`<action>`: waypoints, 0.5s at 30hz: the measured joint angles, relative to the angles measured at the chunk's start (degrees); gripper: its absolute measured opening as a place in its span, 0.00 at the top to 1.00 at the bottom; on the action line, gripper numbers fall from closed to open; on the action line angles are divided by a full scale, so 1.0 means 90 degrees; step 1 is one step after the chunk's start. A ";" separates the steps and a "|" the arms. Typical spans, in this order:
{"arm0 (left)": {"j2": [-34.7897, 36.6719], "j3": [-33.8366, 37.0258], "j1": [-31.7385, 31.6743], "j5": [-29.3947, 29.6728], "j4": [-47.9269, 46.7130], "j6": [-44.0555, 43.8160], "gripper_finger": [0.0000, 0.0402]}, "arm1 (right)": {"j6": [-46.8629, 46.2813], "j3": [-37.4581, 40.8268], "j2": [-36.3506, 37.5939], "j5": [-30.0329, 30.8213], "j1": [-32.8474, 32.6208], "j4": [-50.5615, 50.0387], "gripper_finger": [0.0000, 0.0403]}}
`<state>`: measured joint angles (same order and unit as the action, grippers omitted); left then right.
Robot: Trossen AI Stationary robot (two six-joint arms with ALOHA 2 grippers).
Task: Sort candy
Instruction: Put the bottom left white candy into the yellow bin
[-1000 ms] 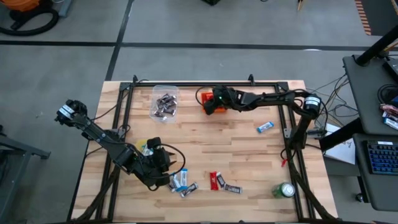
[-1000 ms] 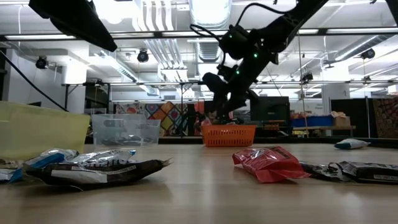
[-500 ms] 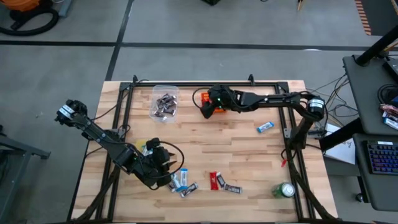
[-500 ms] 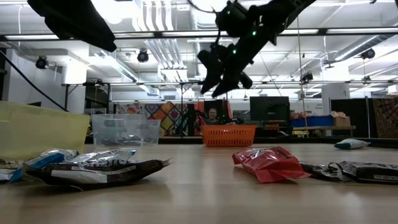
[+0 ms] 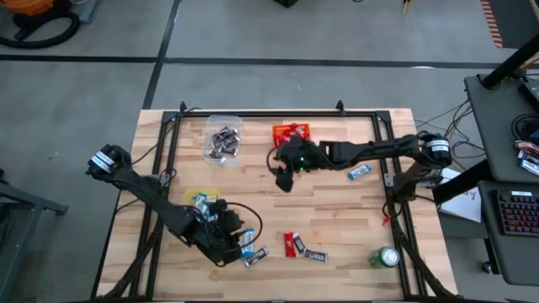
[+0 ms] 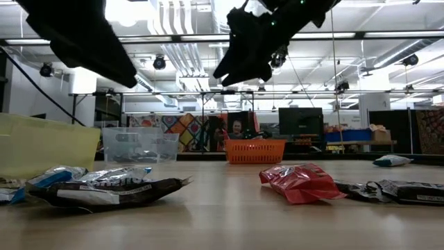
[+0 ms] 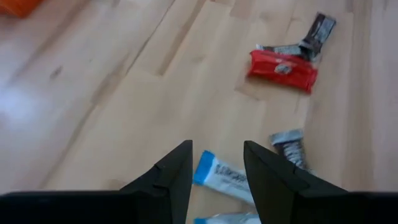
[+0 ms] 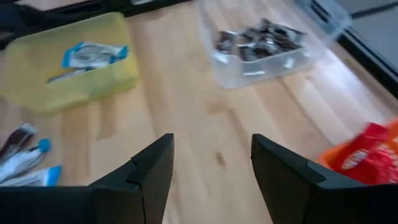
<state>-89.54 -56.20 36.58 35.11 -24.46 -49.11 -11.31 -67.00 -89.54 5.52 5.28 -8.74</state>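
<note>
Crinkly foil candy [image 5: 292, 244] is lying scattered at the plank counter's [image 5: 337, 210] 6 o'clock, left gripper [image 5: 232, 246] hovering there, jaws parted and empty, while right gripper [image 5: 282, 178] is backing off the orange bin [image 5: 290, 133], jaws wide and empty.

Clear bin [image 5: 223, 140] left of basket [image 5: 290, 135]; loose candy [image 5: 294, 245] near front edge; can [image 5: 387, 257] front-right.
</note>
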 joint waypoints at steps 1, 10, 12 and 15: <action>-0.0098 -0.0083 -0.0001 0.0000 0.0021 -0.0117 0.69 | 0.0026 0.0000 0.0002 0.0000 -0.0070 0.0007 0.50; -0.1093 -0.1292 -0.0027 -0.0064 -0.0488 -0.0579 0.69 | 0.0264 0.0000 0.0022 0.0005 -0.0253 0.0010 0.50; -0.1322 -0.1608 -0.0027 -0.0075 -0.0921 -0.0750 0.69 | 0.0301 -0.0002 0.0024 0.0005 -0.0253 0.0009 0.50; -0.1609 -0.2084 -0.0029 -0.0075 -0.1546 -0.1025 0.69 | 0.0385 -0.0002 0.0024 0.0005 -0.0253 0.0010 0.50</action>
<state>-104.02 -74.96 36.32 34.44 -38.37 -58.34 -7.84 -67.02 -89.32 5.56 3.01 -8.64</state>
